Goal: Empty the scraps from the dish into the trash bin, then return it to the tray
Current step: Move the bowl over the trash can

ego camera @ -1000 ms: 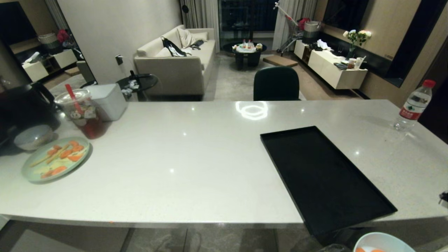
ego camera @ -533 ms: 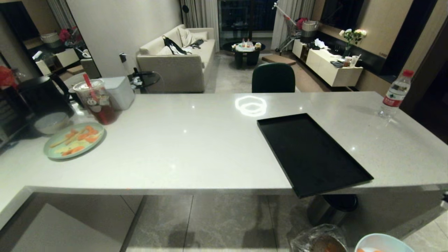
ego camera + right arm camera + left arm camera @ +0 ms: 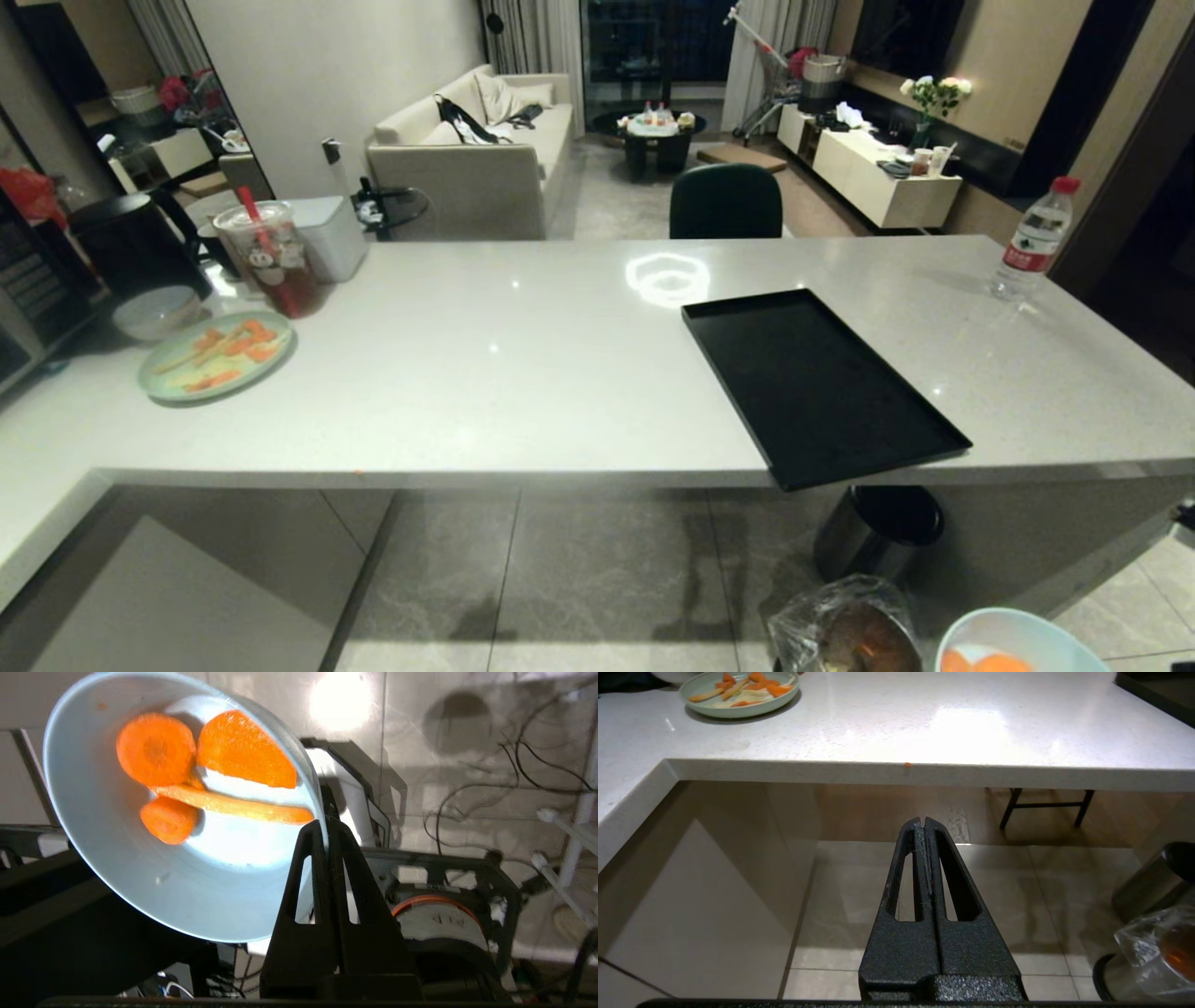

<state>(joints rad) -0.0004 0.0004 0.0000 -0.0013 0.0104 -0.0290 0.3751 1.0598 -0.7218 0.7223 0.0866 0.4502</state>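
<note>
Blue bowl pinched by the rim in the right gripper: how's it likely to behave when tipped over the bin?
The dish looks rigid and light, since the right gripper carries it by a thin rim pinch alone. Its smooth glossy wall suggests it might slip or pivot in that pinch. The scraps lie loose, so they'd probably slide out readily toward the trash bin.

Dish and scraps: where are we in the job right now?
Done: the dish is off the tray, clamped at its rim by the right tool. In hand: carrying it beside the trash bin. Left: scraps still inside; tip, then return it.
</note>
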